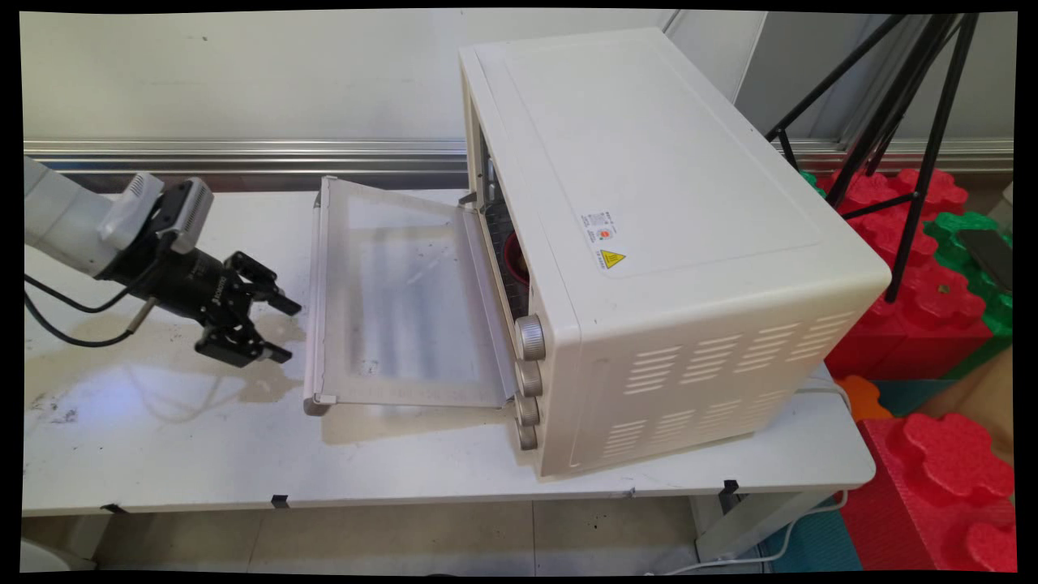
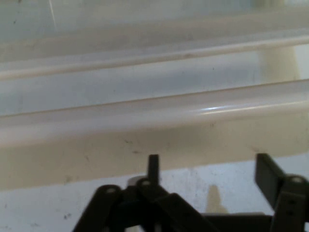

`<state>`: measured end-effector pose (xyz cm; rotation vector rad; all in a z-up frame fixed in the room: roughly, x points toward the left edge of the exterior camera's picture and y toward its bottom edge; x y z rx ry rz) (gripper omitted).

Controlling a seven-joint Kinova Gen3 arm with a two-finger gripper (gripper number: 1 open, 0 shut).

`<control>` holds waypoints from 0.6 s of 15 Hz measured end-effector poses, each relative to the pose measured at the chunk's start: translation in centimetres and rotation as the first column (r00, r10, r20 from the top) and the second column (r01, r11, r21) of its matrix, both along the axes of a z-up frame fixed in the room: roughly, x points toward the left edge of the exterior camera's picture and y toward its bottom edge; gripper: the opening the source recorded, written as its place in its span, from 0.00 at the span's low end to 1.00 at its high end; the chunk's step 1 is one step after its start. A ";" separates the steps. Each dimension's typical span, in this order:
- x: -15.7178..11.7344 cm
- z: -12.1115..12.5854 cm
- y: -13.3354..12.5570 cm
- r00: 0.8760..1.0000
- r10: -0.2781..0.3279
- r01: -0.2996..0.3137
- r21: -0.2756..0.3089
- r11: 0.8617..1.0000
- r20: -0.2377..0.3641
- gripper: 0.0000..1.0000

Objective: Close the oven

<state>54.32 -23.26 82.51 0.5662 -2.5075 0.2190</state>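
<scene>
A cream toaster oven [image 1: 665, 243] stands on the white table [image 1: 162, 454], its glass door [image 1: 397, 300] folded down flat toward the left. Inside the oven something red [image 1: 516, 261] shows on the rack. My black gripper [image 1: 285, 329] hovers just left of the door's handle bar [image 1: 315, 300], pointing at it, fingers open and empty. In the hand view the cream handle bar [image 2: 154, 113] runs across the picture just beyond my fingertips [image 2: 153, 166], with the gripper [image 2: 210, 166] apart from it.
Several knobs [image 1: 529, 373] line the oven's front edge. Red and green foam blocks [image 1: 932, 308] and a black tripod [image 1: 916, 122] stand right of the table. Black cables [image 1: 65, 316] hang from the arm at the left.
</scene>
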 end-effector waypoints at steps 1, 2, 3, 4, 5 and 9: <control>0.0 -0.3 -0.1 1.000 0.003 -0.003 0.001 1.000 -0.003 0.00; -0.1 -0.6 -0.2 1.000 0.005 -0.005 0.002 1.000 -0.005 0.00; -0.1 -0.8 -0.4 1.000 0.010 -0.010 0.003 1.000 -0.009 0.00; -0.2 -1.1 -0.5 1.000 0.015 -0.015 0.004 1.000 -0.015 0.00; -0.2 -1.2 -0.6 1.000 0.021 -0.021 0.005 1.000 -0.022 0.00; -0.5 -1.8 -1.0 0.998 0.045 -0.044 0.006 0.999 -0.054 0.00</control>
